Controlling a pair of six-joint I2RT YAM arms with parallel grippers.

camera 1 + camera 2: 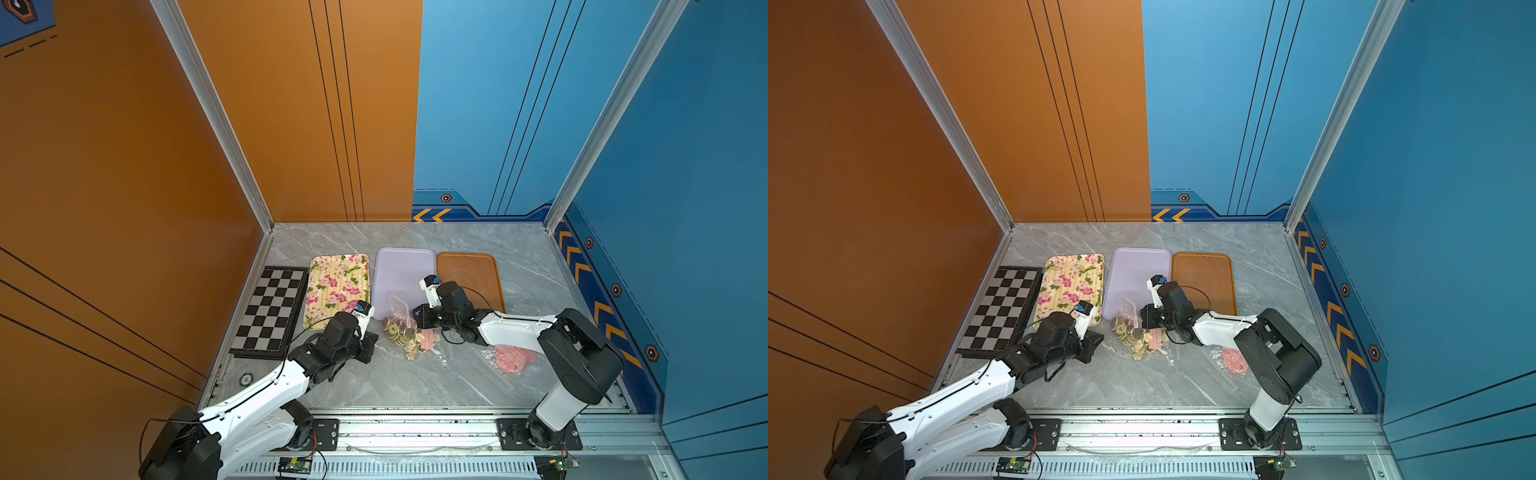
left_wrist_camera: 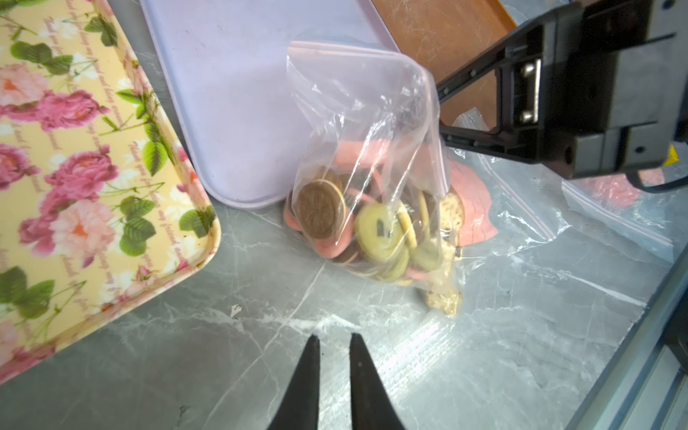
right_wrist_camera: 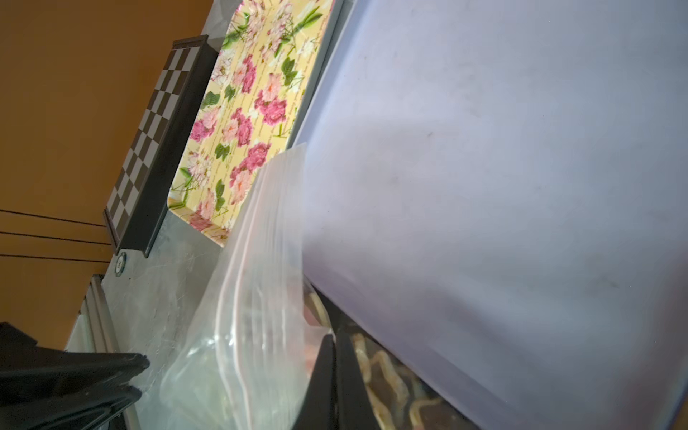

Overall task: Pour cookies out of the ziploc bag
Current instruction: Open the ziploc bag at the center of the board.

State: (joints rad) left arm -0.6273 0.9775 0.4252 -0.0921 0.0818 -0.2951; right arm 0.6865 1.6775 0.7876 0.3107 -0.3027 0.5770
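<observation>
Two black fingers of the right gripper (image 3: 332, 357) are clenched on a fold of the ziploc bag (image 2: 372, 123), pinching its side wall so the clear film stands up off the marble table (image 2: 223, 353). The left gripper (image 2: 335, 357) has its jaws a narrow slit apart with nothing between them, pointed at the bag from just short of it.

The cookies (image 2: 372, 231), brown, yellow and pink rounds, are heaped in the bag's low end on the table. They sit just beside the near edge of the lilac tray (image 1: 399, 270), a little below centre in both top views. The floral tray (image 1: 338, 286) lies to its left and the brown tray (image 1: 469, 274) to its right. A second bag of pink discs (image 1: 513, 359) lies lower right, beneath the right arm.

The pink zip strip is at the raised end; whether it is sealed I cannot tell. A one-sided pinch on thin film looks weak. Lifted this way, I judge the bag could slip free or swing, dropping cookies onto the marble instead of a tray. Loose plastic lying flat beside the heap could snag the left jaws.
</observation>
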